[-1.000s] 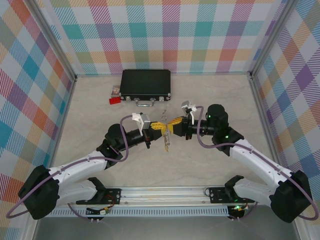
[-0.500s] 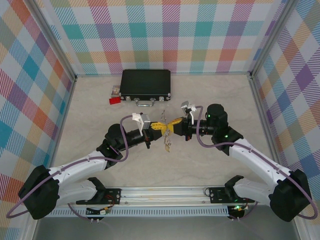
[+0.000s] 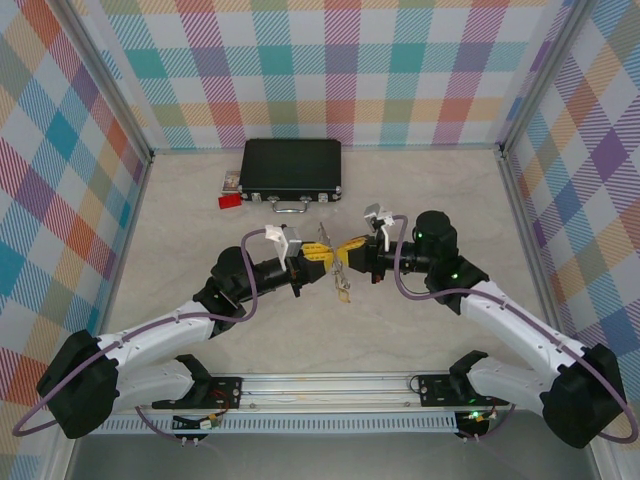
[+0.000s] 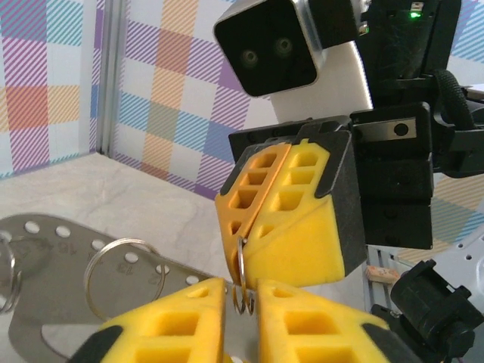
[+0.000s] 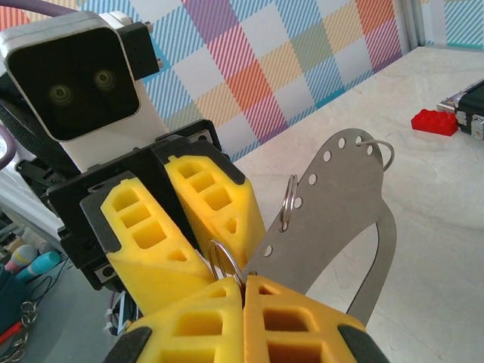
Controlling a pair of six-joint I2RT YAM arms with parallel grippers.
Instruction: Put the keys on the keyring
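Note:
My two grippers meet tip to tip above the middle of the table. The right gripper (image 3: 350, 256) (image 5: 243, 286) is shut on a small split ring (image 5: 225, 265), right where the edge of the keyring (image 5: 344, 200) reaches its jaw seam. The keyring is a flat grey loop with a row of holes and it carries other rings (image 4: 121, 274). The left gripper (image 3: 322, 262) (image 4: 242, 299) stands slightly open, with the same split ring (image 4: 243, 296) loose in the gap and the keyring (image 4: 45, 310) passing under its fingers. Small pale keys (image 3: 343, 287) dangle below the grippers.
A black case (image 3: 291, 168) lies shut at the back of the table. A small red block (image 3: 229, 201) (image 5: 435, 121) sits by its left end. Checked walls close in three sides, and a metal rail (image 3: 320, 385) runs along the near edge.
The left jaws have parted a little from shut. The right jaws have shut. The metal hanging under the grippers has swung, and now slants, with its lower end further right.

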